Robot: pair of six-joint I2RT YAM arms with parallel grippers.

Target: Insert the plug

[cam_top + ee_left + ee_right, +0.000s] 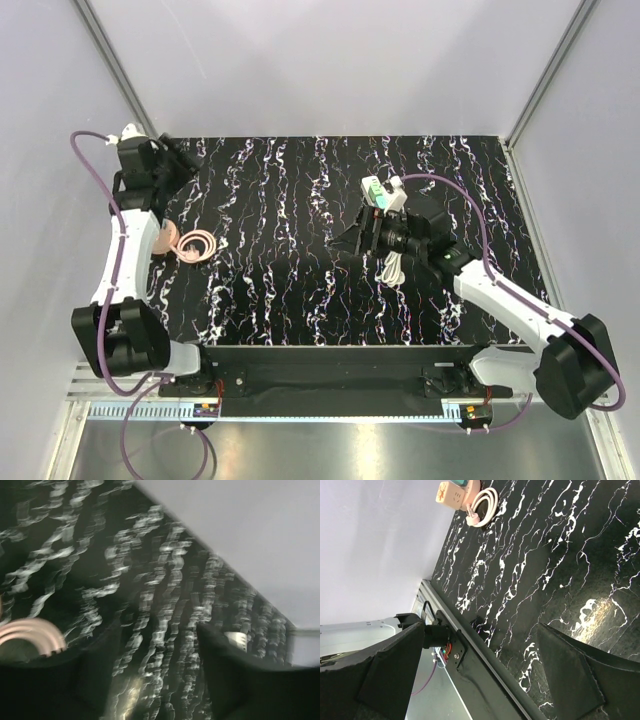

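Writing: the peach block (451,492) has an orange mark on its face, too small to read.
Plug (373,189): small, pink, left side of the top view, lying on the worktop (280,200).
Plug axis: the long side seems to run from upper left to lower right in the top view. I cannot tell which way its prongs face.
Plug neighbours: beside the peach block and the pink cord, far from the white strip (397,192), which is partly hidden under the right arm (500,290). A white cord (393,268) loops down-frame from under that arm.
Right claw (479,630): fingers spread wide with only worktop between them, holding nothing. In the top view it sits just below and left of the white strip's green face.
Left claw (159,629): this view is heavily blurred. The two dark fingers stand apart with bare worktop in the gap and nothing gripped. It is at the upper left of the top view, up-frame from the plug.
Peach block: left side of the top view, half hidden behind the left arm (120,250).
Pink cord (197,245): coiled, just right of the block.
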